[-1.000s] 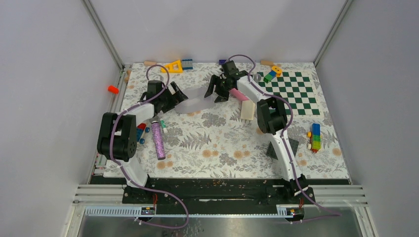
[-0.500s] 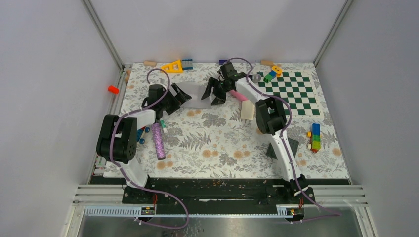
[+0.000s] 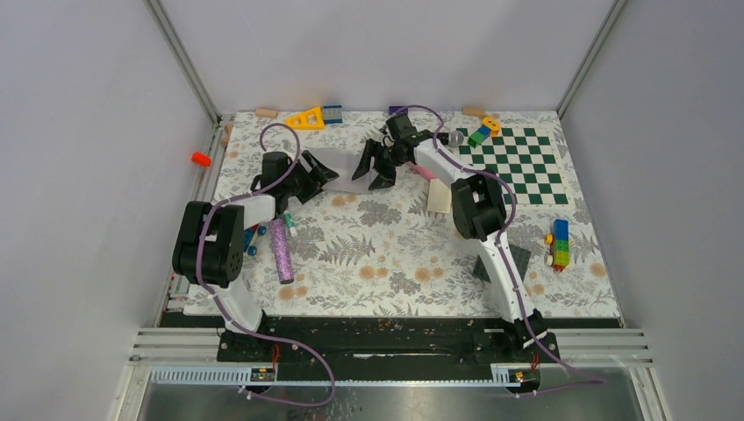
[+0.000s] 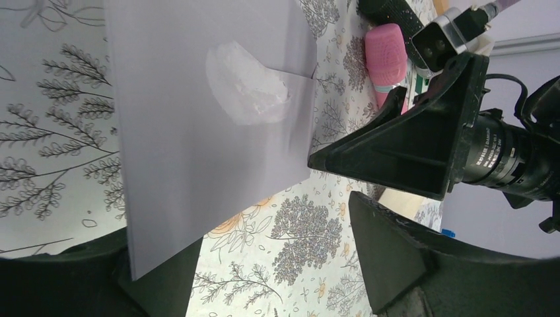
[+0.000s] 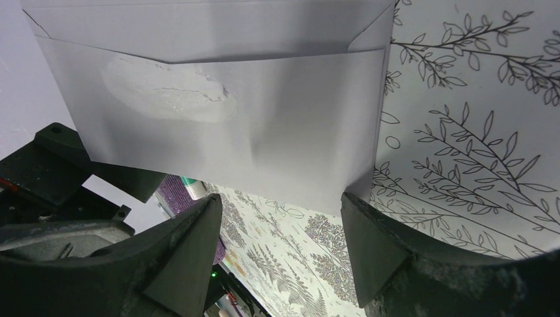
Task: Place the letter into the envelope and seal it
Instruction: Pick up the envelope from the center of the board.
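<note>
Top external view: envelope [image 3: 340,160] lies on floral tabletop [image 3: 395,263], upper centre of frame, between left end effector [image 3: 321,173] and right end effector [image 3: 372,174]. Both sets of jaws spread, neither pinching it. Letter not made out in any view. Step, as judged: positioning envelope. Next move calls for pinning one edge, then finding letter. Second ago, envelope bowed upward lower in frame, end effectors farther apart.

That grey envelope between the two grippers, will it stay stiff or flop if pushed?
Probably floppy: the envelope looks like thin paper, with a soft dent near its middle. Likely light, so it may slide or buckle on the floral mat.
</note>
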Robot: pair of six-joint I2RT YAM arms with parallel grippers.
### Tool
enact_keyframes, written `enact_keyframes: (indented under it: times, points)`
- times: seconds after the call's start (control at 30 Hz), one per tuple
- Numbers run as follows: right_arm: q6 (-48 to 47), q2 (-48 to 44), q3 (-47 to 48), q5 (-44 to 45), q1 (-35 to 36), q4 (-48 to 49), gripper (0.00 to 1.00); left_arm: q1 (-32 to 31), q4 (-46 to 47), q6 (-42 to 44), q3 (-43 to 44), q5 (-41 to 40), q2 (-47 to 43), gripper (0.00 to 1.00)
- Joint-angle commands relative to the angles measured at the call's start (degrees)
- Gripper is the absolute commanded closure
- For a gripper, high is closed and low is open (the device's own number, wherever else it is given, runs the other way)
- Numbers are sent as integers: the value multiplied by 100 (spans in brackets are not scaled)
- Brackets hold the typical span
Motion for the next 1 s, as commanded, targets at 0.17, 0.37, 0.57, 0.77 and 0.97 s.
enact_keyframes:
  times: [0.17, 0.37, 0.57, 0.77, 0.97]
  points:
    - [2, -160, -52, -107, 14, 29, 27, 139, 240, 168, 87, 26, 15, 30]
    - [14, -151, -45, -116, 13, 31, 27, 191, 305, 180, 130, 82, 113, 49]
    - [12, -151, -44, -136, 13, 28, 27, 223, 307, 224, 157, 85, 142, 59]
    - [12, -151, -19, -138, 9, 32, 27, 301, 339, 110, 201, 233, 210, 75]
    - [12, -145, -7, -145, 5, 37, 27, 363, 444, 36, 202, 375, 249, 92]
